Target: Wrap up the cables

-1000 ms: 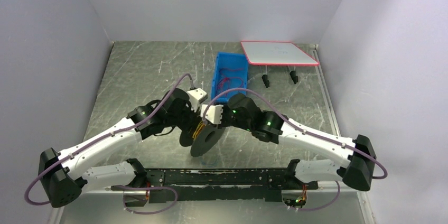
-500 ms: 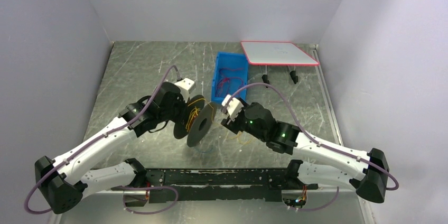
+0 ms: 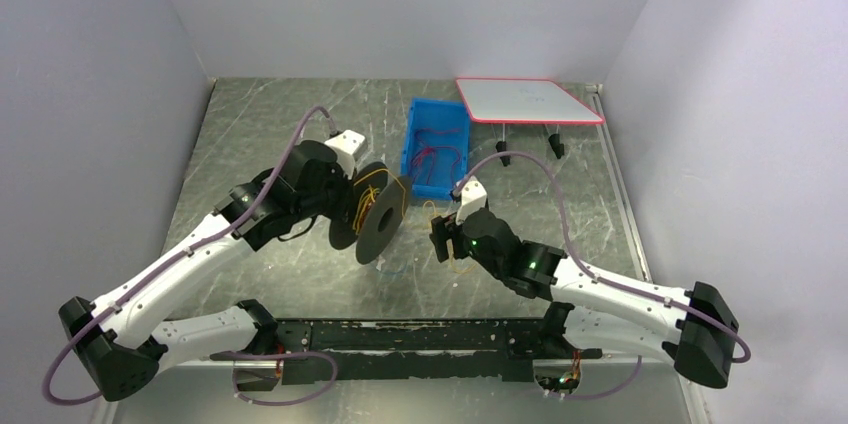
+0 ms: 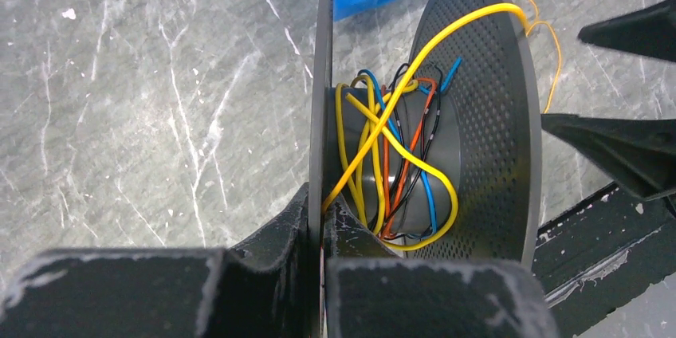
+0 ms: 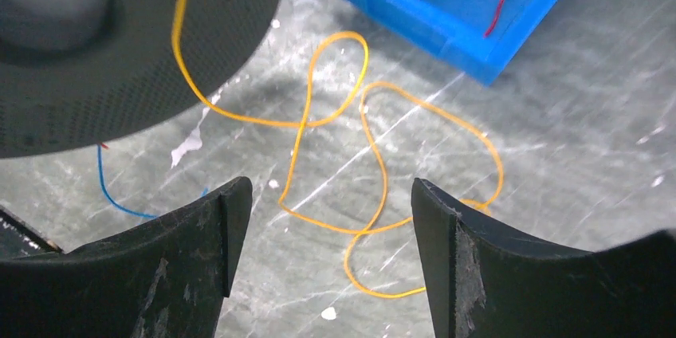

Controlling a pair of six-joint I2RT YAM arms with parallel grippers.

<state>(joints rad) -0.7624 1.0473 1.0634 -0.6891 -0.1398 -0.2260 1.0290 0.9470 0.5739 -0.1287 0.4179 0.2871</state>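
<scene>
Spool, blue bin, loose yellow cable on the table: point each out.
spool (image 3: 383,226), top external view, on the flange facing the right arm.
blue bin (image 5: 414,17), right wrist view, on its outer wall.
yellow cable (image 5: 303,124), right wrist view, where two strands cross on the table.

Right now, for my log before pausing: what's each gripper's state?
Left gripper: shut on the spool.
Right gripper: open, holding nothing.

You see cables (image 4: 381,163), yellow, orange, blue and black, tangled loosely round the spool (image 4: 494,115) hub. One yellow strand (image 5: 303,124) trails off in loops at its 3 o'clock.
</scene>
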